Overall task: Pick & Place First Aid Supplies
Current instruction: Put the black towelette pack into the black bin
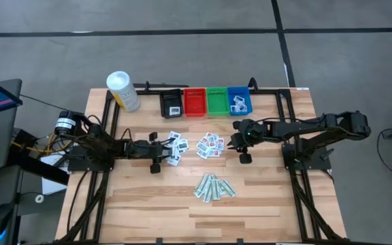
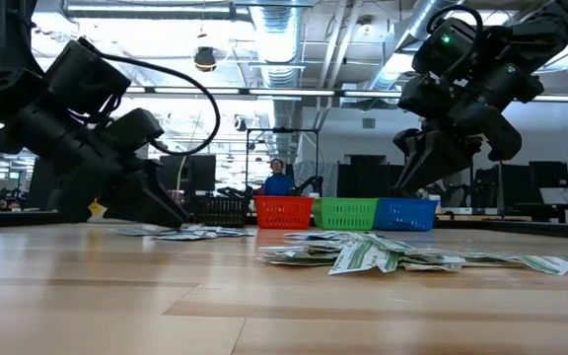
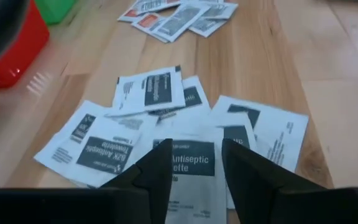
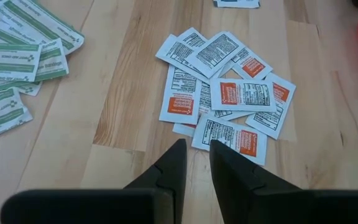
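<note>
table (image 1: pixel 148 204) of pale wood planks, seen from above. nearest the front edge, heap of long pale-green strips (image 1: pixel 214 188), also in the foreground of the low view (image 2: pixel 363 254) and at the edge of the right wrist view (image 4: pixel 17 59). farther in, two heaps of squarish white packets side by side: dark-print packets (image 1: pixel 175 148) toward the left, red-print packets (image 1: pixel 211 145) in the middle, a bare gap between them. left gripper (image 1: pixel 160 152) low at the dark-print packets, fingers (image 3: pixel 157 171) parted with a clear gap, straddling one antiseptic packet (image 3: pixel 190 163) lying flat on the heap, nothing lifted. right gripper (image 1: pixel 242 143) just beside the red-print packets, raised off the table in the low view (image 2: pixel 424 163); fingers (image 4: pixel 173 168) with only a narrow slit between them, nothing gripped, tips pointing at the red-print heap (image 4: pixel 225 90). along the far edge, row of small bins: black bin (image 1: pixel 171 103), red bin (image 1: pixel 194 102), green bin (image 1: pixel 217 101), blue bin (image 1: pixel 239 101) with white packets inside. left of the row, white canister (image 1: pixel 122 90) with yellow label, standing upright. beyond the table in the low view, person in a blue top (image 2: pixel 278 180) in the room behind.
</note>
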`<action>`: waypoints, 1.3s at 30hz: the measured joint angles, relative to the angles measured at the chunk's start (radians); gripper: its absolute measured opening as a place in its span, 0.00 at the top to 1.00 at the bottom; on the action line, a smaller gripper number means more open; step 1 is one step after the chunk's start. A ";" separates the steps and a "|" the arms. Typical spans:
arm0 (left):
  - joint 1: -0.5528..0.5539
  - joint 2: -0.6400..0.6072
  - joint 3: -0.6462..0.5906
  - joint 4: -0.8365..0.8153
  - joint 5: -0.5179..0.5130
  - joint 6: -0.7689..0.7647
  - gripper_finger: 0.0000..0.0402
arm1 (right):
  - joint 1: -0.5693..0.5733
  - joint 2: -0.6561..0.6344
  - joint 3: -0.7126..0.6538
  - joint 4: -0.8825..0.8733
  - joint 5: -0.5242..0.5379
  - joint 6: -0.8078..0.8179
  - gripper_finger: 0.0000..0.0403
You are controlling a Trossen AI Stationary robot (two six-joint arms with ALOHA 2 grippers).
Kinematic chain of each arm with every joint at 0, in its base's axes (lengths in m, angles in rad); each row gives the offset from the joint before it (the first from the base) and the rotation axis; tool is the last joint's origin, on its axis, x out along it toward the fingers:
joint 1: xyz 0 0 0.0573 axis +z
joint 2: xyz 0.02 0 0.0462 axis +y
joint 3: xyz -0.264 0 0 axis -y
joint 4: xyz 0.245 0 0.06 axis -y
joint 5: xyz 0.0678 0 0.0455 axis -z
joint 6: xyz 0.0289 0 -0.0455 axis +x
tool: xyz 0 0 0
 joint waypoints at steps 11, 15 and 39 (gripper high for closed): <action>0.000 0.000 -0.001 -0.007 -0.002 0.002 0.64 | 0.000 0.000 0.000 0.000 0.000 0.000 0.84; 0.000 0.000 -0.001 -0.007 -0.002 0.002 0.64 | 0.000 0.000 0.000 0.000 0.000 0.000 0.84; 0.000 0.000 0.002 0.008 0.043 -0.008 0.65 | 0.000 0.000 0.000 0.015 0.000 0.000 0.84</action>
